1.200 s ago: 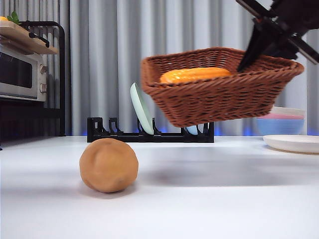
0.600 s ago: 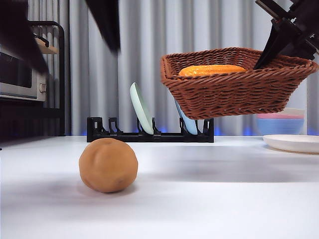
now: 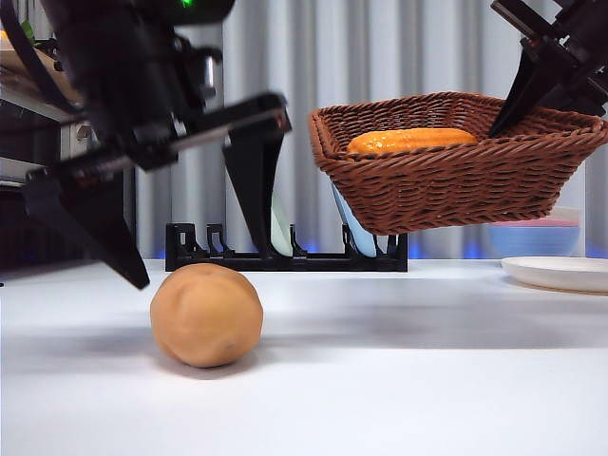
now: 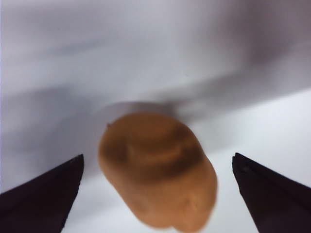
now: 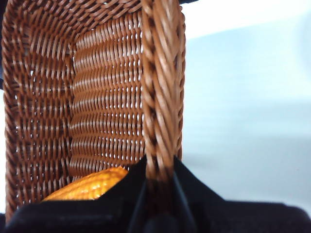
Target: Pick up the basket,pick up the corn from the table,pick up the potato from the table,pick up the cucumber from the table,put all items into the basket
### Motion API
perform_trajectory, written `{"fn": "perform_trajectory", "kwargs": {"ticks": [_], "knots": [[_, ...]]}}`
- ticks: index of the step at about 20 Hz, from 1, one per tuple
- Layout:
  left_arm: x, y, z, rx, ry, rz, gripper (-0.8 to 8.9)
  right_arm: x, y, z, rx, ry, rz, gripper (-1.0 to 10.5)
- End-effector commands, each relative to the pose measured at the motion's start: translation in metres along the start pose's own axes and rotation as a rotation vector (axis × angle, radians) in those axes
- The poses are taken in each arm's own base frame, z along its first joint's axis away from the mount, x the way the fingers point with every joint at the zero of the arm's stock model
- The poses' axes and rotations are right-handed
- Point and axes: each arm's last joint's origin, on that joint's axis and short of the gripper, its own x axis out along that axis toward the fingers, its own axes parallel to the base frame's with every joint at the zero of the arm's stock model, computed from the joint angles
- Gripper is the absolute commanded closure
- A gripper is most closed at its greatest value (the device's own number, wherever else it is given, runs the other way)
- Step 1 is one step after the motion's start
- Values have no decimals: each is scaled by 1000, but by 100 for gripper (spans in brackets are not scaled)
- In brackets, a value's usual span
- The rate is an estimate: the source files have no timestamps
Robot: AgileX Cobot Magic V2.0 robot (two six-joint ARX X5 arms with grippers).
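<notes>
The tan-brown potato lies on the white table at the front left. My left gripper hangs open just above it, one jaw on each side, not touching; the left wrist view shows the potato between the spread jaws. My right gripper is shut on the rim of the reddish-brown wicker basket and holds it in the air at the right. The orange-yellow corn lies inside the basket, also in the right wrist view. The cucumber is out of view.
A black dish rack with upright plates stands behind the potato. A microwave on a shelf is at the far left. A white plate and stacked bowls are at the right.
My left arm has come down from the top left until its open jaws straddle the potato. The basket has drifted slightly right.
</notes>
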Motion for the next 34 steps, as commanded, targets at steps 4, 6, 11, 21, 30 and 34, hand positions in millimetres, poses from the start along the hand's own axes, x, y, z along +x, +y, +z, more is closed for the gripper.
{"fn": "perform_trajectory", "kwargs": {"ticks": [4, 6, 11, 21, 30, 34], "knots": [[28, 2, 1, 29, 59, 32, 252, -3, -4, 2, 3, -21, 1, 949], [29, 2, 1, 65, 59, 41, 467, -4, -7, 3, 8, -26, -5, 949], [27, 2, -1, 162, 77, 38, 821, -4, -8, 3, 11, -28, -9, 949], [-174, -26, -5, 244, -561, -414, 821, 2, 5, -2, -17, 6, 27, 949], [-138, -69, 61, 380, -568, -254, 821, 18, 46, -21, -98, 122, 130, 949], [-82, -74, 76, 408, -497, -42, 812, 20, 53, -24, -111, 138, 147, 949]]}}
